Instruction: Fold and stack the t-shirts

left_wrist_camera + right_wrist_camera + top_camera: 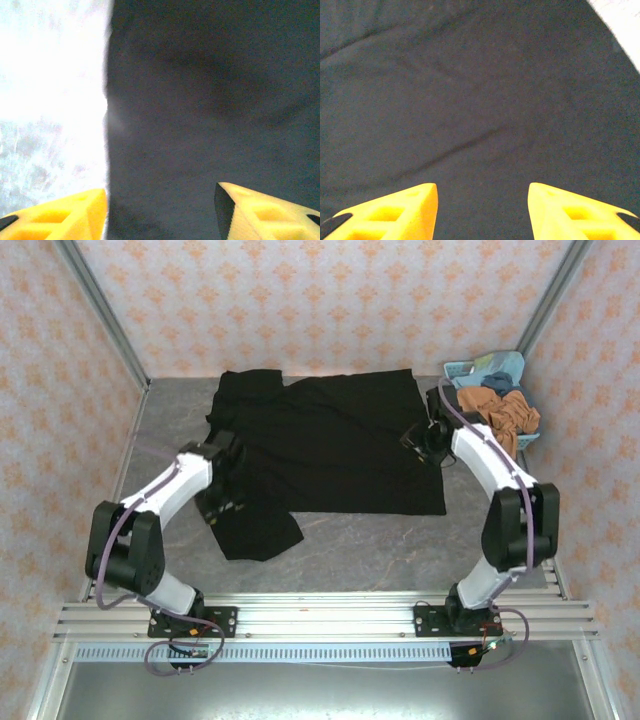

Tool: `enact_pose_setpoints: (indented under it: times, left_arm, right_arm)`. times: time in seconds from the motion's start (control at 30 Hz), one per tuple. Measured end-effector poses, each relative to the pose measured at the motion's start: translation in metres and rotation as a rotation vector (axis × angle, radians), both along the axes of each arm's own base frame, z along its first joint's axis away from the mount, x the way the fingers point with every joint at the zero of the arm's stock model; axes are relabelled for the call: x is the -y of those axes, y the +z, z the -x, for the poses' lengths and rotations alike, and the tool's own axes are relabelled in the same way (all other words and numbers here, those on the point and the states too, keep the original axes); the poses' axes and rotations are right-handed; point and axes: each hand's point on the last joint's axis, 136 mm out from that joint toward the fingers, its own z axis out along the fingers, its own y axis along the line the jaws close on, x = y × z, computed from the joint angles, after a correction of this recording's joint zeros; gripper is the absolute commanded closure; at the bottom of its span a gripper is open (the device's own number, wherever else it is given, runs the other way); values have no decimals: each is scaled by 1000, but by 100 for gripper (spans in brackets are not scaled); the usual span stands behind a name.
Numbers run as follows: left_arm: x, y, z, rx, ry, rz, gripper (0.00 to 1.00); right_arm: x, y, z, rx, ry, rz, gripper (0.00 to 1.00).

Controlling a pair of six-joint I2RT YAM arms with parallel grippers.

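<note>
Nearest us, at the table's edge, both arm bases sit bolted to a ribbed aluminium rail (330,620). Beyond it the grey table (380,550) carries the black t-shirt (340,450). It is spread mostly flat across the middle, with one lobe of cloth trailing toward the near left and some bunching at its far left corner. The side facing up reads to us as plain black.

The left gripper (161,192) is down at the shirt's left edge, its yellow fingers (75,215) spread apart with nothing between them. In its wrist view one finger sits over bright bare table, the other over cloth. The right gripper (482,186) hangs at the shirt's right edge, jaws likewise parted and empty above dark, lightly creased fabric.

Farthest away, in the right corner, a light-blue basket (455,368) holds a crumpled orange-brown t-shirt (505,412) heaped beside a bluish garment (495,380).
</note>
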Motion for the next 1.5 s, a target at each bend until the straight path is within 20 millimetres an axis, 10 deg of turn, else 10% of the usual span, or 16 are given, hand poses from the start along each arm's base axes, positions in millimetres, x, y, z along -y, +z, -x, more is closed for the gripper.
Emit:
enact_pose_setpoints:
  times: [0.1,0.27,0.9,1.0,1.13,1.5]
  left_arm:
    - [5,-22,46,-91,88,55,37]
    - [21,-30,48,-58,190,133,37]
    - [28,-40,74,-45,402,163,39]
    - [33,-48,72,-37,445,179,52]
    - [38,-47,57,-8,468,190,98]
    - [7,1,45,229,463,100,100]
  right_arm:
    - [-5,-18,32,-57,25,-17,48]
    - [-2,-51,71,-173,30,-15,48]
    - [26,-42,92,-138,-39,-17,48]
    - [27,-46,97,-147,-40,-17,49]
    - [34,-51,104,-156,-76,7,49]
    - [83,-78,124,-241,-330,99,49]
